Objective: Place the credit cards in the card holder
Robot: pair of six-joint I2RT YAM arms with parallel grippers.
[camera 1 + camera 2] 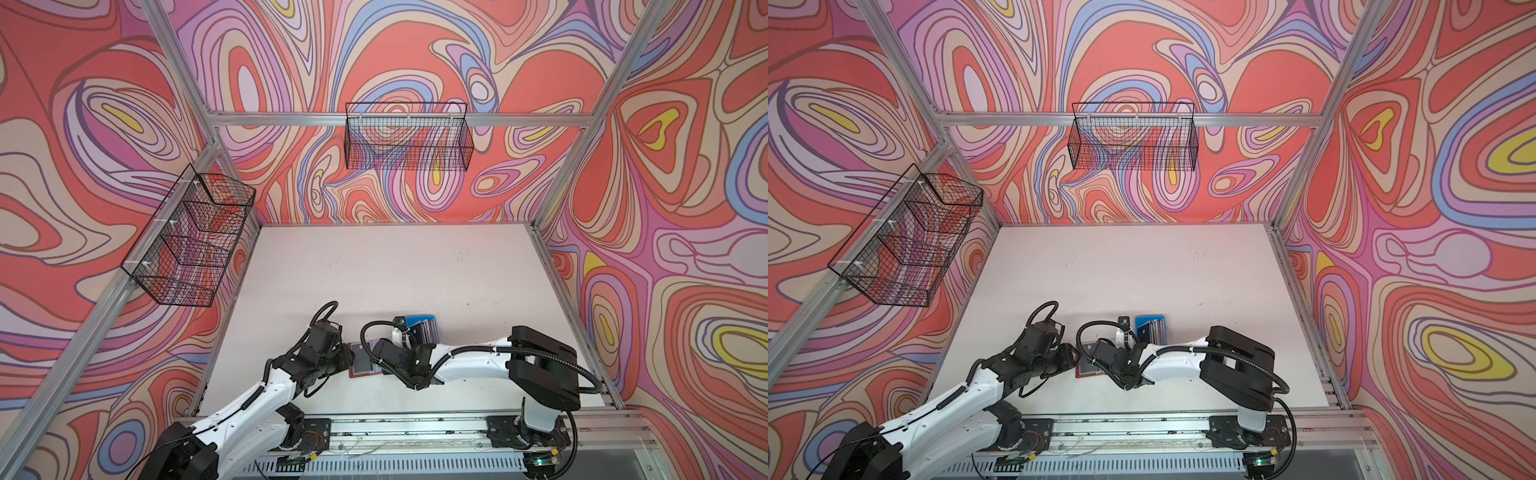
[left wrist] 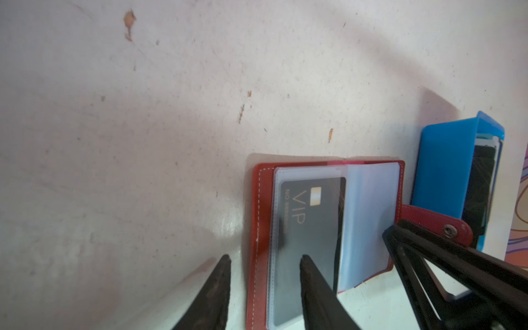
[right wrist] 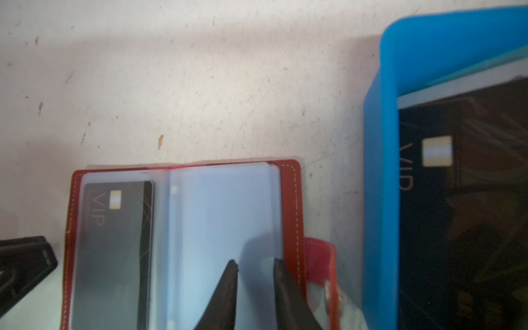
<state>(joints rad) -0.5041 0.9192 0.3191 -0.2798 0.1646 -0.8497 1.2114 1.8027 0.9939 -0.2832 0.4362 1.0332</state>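
Note:
The red-brown card holder [image 2: 261, 214] [image 3: 291, 200] lies open on the table, partly hidden under both wrists in the top views [image 1: 358, 368] [image 1: 1089, 369]. One black VIP card [image 2: 311, 217] [image 3: 117, 237] sits inside its left clear sleeve. The other credit cards [image 3: 471, 200] [image 1: 426, 328] are stacked in the blue tray [image 3: 380, 171] [image 2: 443, 171], a black one on top. My left gripper [image 2: 265, 257] is open, astride the holder's left edge, one finger over the sleeved card. My right gripper [image 3: 255, 260] hovers at the right sleeves' outer edge, jaws a narrow gap apart.
The snap tab [image 2: 445, 225] sticks out toward the blue tray, which stands just right of the holder. The pale table [image 1: 395, 270] stretches back behind both. Wire baskets hang on the left wall [image 1: 187, 241] and back wall [image 1: 409, 141]. An aluminium rail [image 1: 415, 428] runs along the front.

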